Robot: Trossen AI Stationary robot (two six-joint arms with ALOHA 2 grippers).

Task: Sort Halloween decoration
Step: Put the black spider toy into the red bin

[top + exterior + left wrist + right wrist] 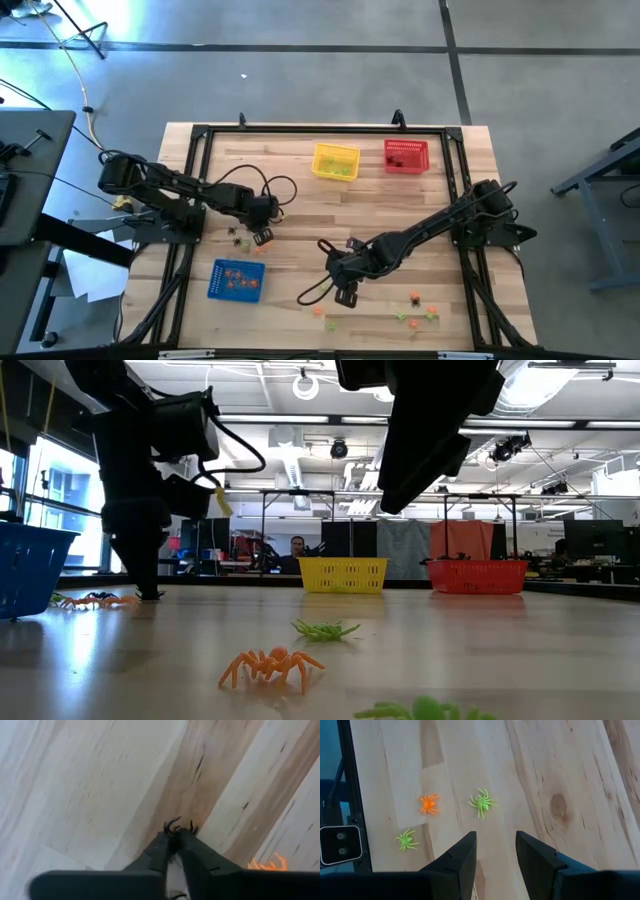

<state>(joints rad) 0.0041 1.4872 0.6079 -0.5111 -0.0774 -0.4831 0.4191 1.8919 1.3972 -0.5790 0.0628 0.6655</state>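
Observation:
The decorations are tiny plastic spiders. My left gripper is shut on a black spider, low over the table beside the blue basket; an orange spider lies close by. My right gripper is open and hovers over the near middle of the table. Ahead of it lie an orange spider and two light green spiders, flat on the wood. The low view shows an orange spider and a green one up close. My left gripper pinches the black spider between its two fingertips. Only the spider's thin legs stick out past the tips. The fingers point down at the table. Whether the spider is lifted clear of the wood, I cannot tell.
The blue basket holds several orange spiders. A yellow basket and a red basket stand at the far edge. More spiders lie near the table's near right edge. A black frame borders the table. A person sits in the room behind.

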